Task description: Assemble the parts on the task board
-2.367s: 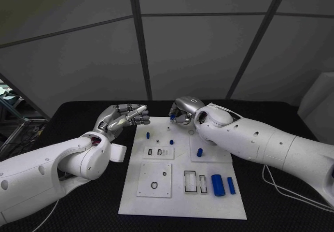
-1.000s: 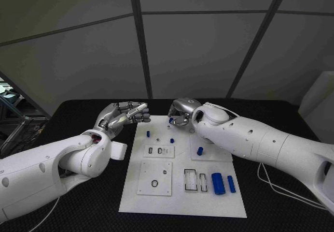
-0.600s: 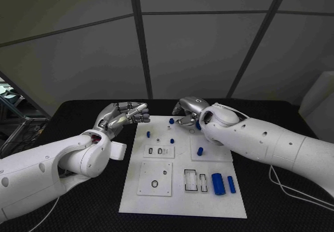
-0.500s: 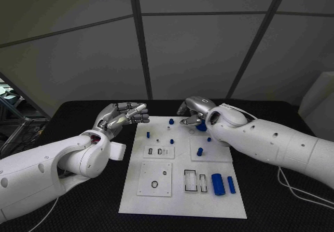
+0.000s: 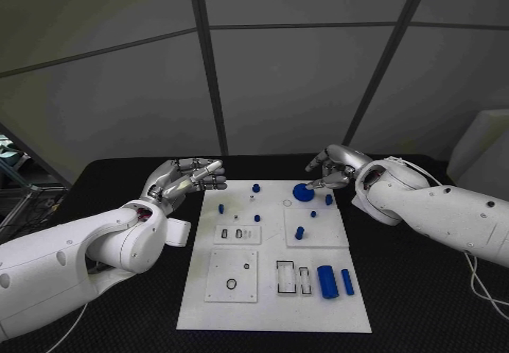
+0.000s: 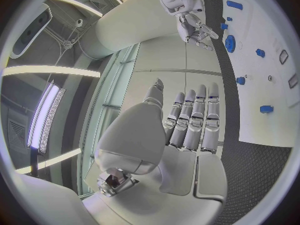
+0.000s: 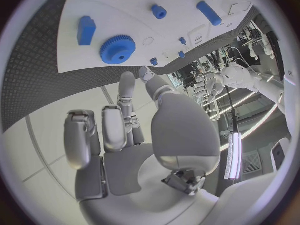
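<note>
Board: the flat white task board [image 5: 278, 309] sits mid-desk on the black desk [image 5: 424, 294], with small blue parts scattered over it.
Gear: a round blue toothed gear [image 5: 304, 192] lies flat on the board's far right bit, just next to the right hand's fingertips. The right wrist view shows its teeth clearly [image 7: 117, 49], and nothing is touching it there.
Right hand: the silver right hand [image 5: 334, 168] hovers over the board's far right corner, fingers [image 7: 127, 97] loosely apart, holding nothing.
Left hand: the silver left hand [image 5: 187, 178] hangs off the board's far left edge. The left wrist view shows its fingers [image 6: 194, 116] straight and side by side, nothing in them.
Other bits: two blue cylinders [image 5: 326, 281] lie side by side near the board's right edge, and a short blue peg [image 5: 299, 232] stands upright mid-board.
In the way: the right forearm hides part of the desk beside the board.
</note>
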Controlling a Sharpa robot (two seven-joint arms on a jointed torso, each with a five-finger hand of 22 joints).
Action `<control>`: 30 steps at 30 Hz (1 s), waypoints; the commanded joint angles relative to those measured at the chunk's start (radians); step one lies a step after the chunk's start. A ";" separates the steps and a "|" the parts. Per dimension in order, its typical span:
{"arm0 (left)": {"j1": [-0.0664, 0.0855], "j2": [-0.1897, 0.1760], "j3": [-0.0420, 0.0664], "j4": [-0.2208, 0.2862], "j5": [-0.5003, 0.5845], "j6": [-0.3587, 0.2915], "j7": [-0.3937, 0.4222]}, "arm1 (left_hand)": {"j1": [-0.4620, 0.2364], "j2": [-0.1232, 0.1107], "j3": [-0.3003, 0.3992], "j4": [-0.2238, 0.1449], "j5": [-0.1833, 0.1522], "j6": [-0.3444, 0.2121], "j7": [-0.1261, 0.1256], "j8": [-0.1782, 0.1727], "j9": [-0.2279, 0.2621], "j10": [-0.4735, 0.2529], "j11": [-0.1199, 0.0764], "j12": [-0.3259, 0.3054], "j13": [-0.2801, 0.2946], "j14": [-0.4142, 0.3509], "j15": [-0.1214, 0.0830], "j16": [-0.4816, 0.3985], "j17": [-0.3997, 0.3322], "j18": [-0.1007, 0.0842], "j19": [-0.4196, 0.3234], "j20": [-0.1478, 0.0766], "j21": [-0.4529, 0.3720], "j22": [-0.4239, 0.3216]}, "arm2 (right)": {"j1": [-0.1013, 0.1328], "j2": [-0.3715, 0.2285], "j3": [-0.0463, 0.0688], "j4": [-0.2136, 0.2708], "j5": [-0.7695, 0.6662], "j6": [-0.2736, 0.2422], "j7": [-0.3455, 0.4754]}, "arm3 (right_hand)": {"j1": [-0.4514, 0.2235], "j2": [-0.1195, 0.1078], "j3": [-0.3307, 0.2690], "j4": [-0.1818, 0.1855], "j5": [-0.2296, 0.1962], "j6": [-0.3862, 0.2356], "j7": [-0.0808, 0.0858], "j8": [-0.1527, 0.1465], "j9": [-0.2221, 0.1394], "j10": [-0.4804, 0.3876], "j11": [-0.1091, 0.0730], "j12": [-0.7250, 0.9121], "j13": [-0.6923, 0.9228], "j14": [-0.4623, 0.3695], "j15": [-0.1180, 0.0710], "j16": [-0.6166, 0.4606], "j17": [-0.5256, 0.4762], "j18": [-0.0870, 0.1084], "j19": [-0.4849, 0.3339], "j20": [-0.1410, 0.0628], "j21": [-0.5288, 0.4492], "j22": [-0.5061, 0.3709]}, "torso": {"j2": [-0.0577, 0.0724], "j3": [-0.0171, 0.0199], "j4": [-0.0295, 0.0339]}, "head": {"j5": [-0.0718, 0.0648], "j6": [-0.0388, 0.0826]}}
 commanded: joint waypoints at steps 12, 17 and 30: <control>0.001 0.010 0.001 -0.011 -0.004 0.021 -0.002 | 0.011 -0.002 -0.001 -0.007 -0.006 -0.004 0.012 -0.005 -0.001 -0.002 0.008 -0.002 -0.001 0.000 0.004 -0.004 0.001 -0.006 0.007 0.002 -0.003 -0.002 | 0.001 0.041 0.001 -0.059 0.026 0.135 -0.068 | 0.042 0.017 -0.052 0.085 0.013 -0.020 0.016 -0.002 0.000 0.019 0.020 0.519 0.552 0.061 0.016 0.078 0.151 -0.020 0.100 0.015 0.023 0.253 | 0.002 -0.0006 0.0038 | -0.007 -0.004; 0.001 0.012 0.001 -0.012 -0.004 0.023 -0.003 | 0.011 -0.001 -0.002 -0.008 -0.007 -0.005 0.012 -0.005 -0.001 -0.003 0.008 -0.003 -0.001 0.000 0.004 -0.005 0.001 -0.006 0.007 0.002 -0.003 -0.002 | 0.001 0.066 0.001 -0.089 0.015 0.142 -0.067 | 0.047 0.020 -0.051 0.089 0.018 -0.021 0.017 -0.001 0.000 0.024 0.021 0.536 0.571 0.062 0.017 0.081 0.159 -0.021 0.102 0.016 0.024 0.256 | 0.001 -0.0019 0.0042 | -0.008 -0.006; 0.001 0.012 0.001 -0.014 -0.004 0.024 -0.005 | 0.011 -0.001 -0.002 -0.008 -0.007 -0.005 0.012 -0.005 -0.001 -0.003 0.008 -0.003 -0.001 0.000 0.004 -0.005 0.001 -0.006 0.007 0.002 -0.003 -0.002 | -0.001 0.093 0.001 -0.115 -0.010 0.184 -0.072 | 0.051 0.023 -0.050 0.094 0.021 -0.012 0.017 0.002 0.002 0.034 0.022 0.564 0.602 0.064 0.018 0.087 0.173 -0.022 0.105 0.018 0.026 0.262 | 0.001 -0.0014 0.0022 | -0.004 -0.010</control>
